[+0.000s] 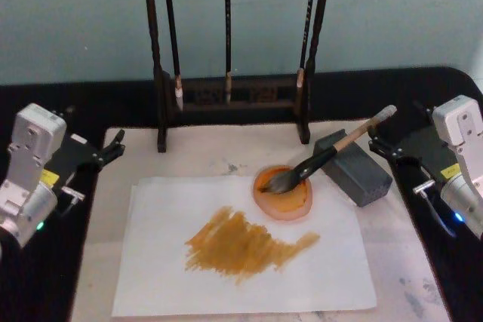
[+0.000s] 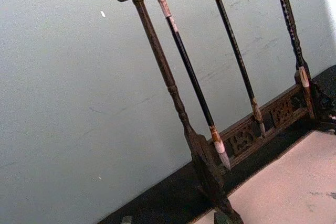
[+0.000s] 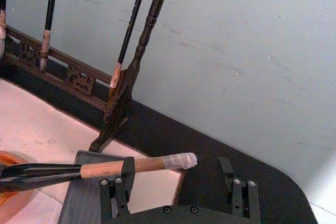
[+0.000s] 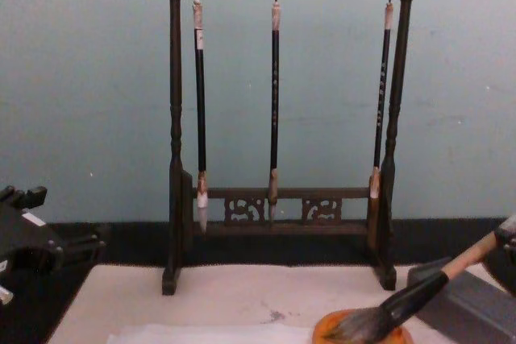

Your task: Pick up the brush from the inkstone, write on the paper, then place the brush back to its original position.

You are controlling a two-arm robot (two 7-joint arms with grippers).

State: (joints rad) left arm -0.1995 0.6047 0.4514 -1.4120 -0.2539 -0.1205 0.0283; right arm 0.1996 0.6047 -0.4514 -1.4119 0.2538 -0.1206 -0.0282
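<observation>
Now, the brush (image 1: 321,157) lies at rest. Its bushy dark head sits in the round orange inkstone (image 1: 284,210) and its tan handle slants up toward two o'clock, leaning across the top of the grey block (image 1: 364,179). The pale end cap pokes out past the block's far edge. The inkstone sits on the upper right corner of the paper (image 1: 226,288), and the block lies just beside it at three o'clock.

On the sheet, at seven o'clock from the inkstone, there's a broad ochre smear (image 1: 241,246) of brushstrokes running side to side. The paper lies on the off-white mat (image 1: 192,152).

Over at three o'clock from the block, the right gripper (image 1: 379,145) hangs over the black table edge, near the brush's capped end but not touching it. The right wrist view shows its jaws released, spread wide with nothing between them.

Across the mat at nine o'clock, the left gripper (image 1: 113,146) hangs at the mat's edge, well apart from the brush. Its jaws look parted too, and empty.

Up at twelve o'clock stands the dark wooden rack (image 4: 282,209) with three thin black-handled brushes (image 4: 274,102) hanging tips down.
</observation>
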